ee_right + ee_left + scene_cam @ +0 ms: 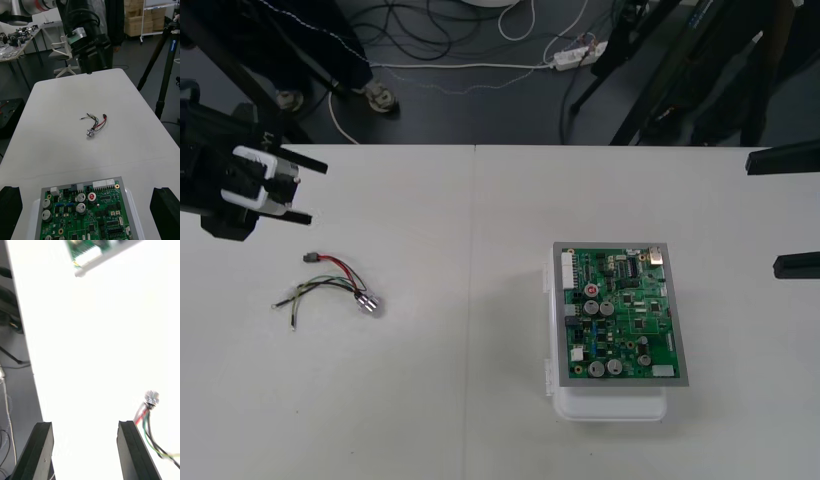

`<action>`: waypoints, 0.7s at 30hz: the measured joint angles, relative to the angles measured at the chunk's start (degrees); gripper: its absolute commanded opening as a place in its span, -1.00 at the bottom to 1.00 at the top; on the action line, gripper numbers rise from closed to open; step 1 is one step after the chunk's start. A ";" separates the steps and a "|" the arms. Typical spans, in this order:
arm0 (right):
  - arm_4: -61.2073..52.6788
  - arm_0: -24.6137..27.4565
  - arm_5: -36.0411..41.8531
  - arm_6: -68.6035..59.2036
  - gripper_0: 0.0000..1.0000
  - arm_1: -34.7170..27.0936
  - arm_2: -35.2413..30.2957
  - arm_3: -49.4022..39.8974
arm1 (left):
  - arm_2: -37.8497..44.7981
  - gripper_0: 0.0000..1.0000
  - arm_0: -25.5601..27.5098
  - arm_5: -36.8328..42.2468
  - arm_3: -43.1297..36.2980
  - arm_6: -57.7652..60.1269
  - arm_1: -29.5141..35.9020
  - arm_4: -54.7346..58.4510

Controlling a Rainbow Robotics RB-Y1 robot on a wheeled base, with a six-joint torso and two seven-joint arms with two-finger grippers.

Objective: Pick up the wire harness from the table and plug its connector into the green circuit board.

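The wire harness (332, 284) lies loose on the table's left part, its black plug (308, 259) at the far end and its round metal socket (368, 305) at the near end. My left gripper (317, 192) hovers just beyond it, open, with nothing between the fingers. In the left wrist view the socket (152, 396) and wires sit just outside one finger (133, 450), not in the gap. The green circuit board (620, 315) rests on its white base (610, 405) right of centre. My right gripper (762, 215) waits open at the right edge, beyond the board (86, 217) from the harness (96, 123).
A seam runs down the table near its middle (473, 300). Bare table lies between the harness and the board. The far table edge (480, 146) borders dark floor with cables and tripod legs.
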 measured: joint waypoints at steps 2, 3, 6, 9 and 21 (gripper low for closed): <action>-1.37 0.83 0.00 0.00 1.00 0.00 -0.70 0.00 | -2.74 -0.02 -1.00 0.02 -0.66 0.00 1.19 -0.83; -1.93 1.13 0.00 0.00 1.00 0.00 -0.96 0.00 | -4.39 -0.01 -1.76 0.05 -0.83 -0.01 1.78 -1.10; -2.92 1.58 0.00 0.00 1.00 0.00 -1.49 0.01 | -9.77 0.00 -4.75 0.16 -0.98 -0.04 3.48 -1.51; -3.74 1.69 0.00 0.00 1.00 0.01 -1.88 0.02 | -14.87 -0.01 -8.21 0.75 -1.05 -0.65 4.94 -2.02; -5.07 2.66 0.00 3.25 1.00 0.58 -2.70 0.03 | -28.57 -0.01 -21.63 3.14 -1.15 -32.00 6.55 -6.84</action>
